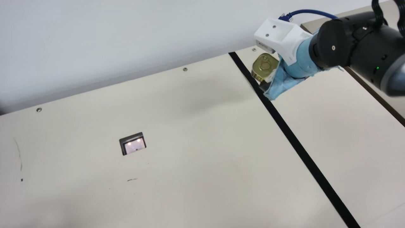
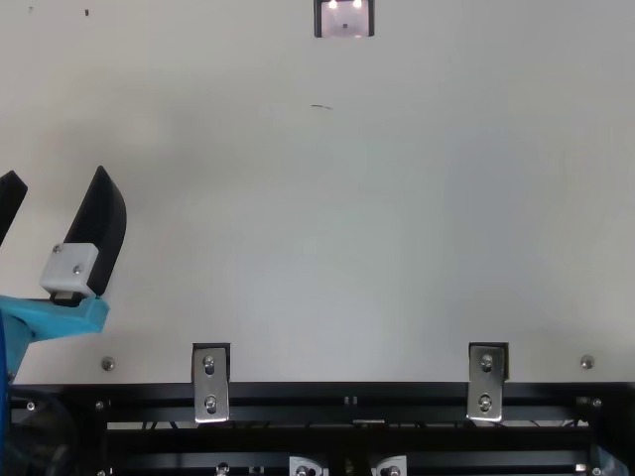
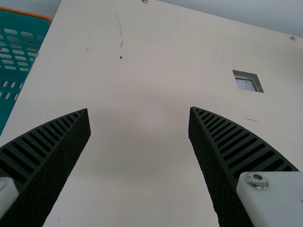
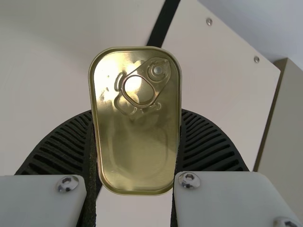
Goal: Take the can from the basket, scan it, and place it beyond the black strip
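In the main view, the right arm [image 1: 335, 46] is stretched in at two o'clock, and the right gripper [image 1: 264, 85] is aimed toward eight o'clock, its fingers clamped with a gap between. In the top view, the left gripper [image 2: 57, 177] is held at nine o'clock, fingers [image 2: 96, 233] spread wide, pointed roughly toward twelve.

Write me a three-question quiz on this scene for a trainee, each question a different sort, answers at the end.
1. Fill in the blank: The basket has teal sides and an ______ rim.
2. True or false: The left gripper is open, with nothing between its fingers.
3. Multiple choice: Where is the can?
A) In the basket
B) In the left gripper
C) In the right gripper

Key: 1. orange; 2. true; 3. C
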